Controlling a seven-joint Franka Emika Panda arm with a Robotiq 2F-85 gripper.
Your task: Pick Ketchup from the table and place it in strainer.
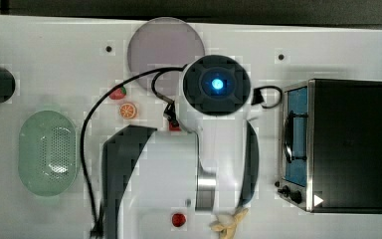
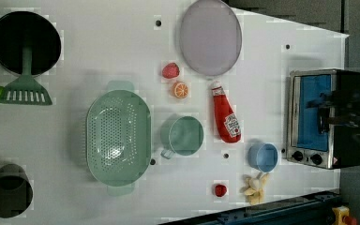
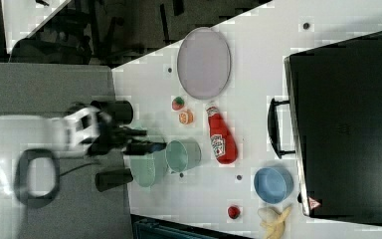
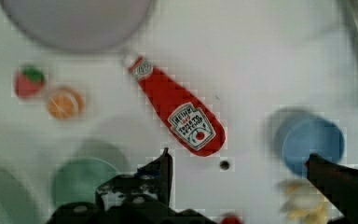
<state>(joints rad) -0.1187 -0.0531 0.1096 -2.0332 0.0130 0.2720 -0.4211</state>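
The Ketchup (image 4: 179,112), a red squeeze bottle with a white cap, lies on its side on the white table. In the left view the Ketchup (image 2: 225,115) rests between the plate and the blue bowl, cap toward the plate. The right view shows the Ketchup (image 3: 220,134) just right of the mint mug. My gripper (image 4: 240,161) hovers well above the table, open and holding nothing, with its dark fingers (image 4: 164,165) just off the bottle's base. The strainer (image 2: 90,140), a mint-green oval basket with a dotted bottom, stands apart at the top view's left (image 1: 24,149).
A grey-lilac plate (image 2: 210,37), strawberry (image 2: 170,70) and orange slice (image 2: 181,89) lie near the bottle's cap. A mint mug (image 2: 183,136), blue bowl (image 2: 263,157), banana (image 2: 254,187) and small red fruit (image 2: 221,190) surround its base. A toaster oven (image 2: 316,117) stands at the left view's right.
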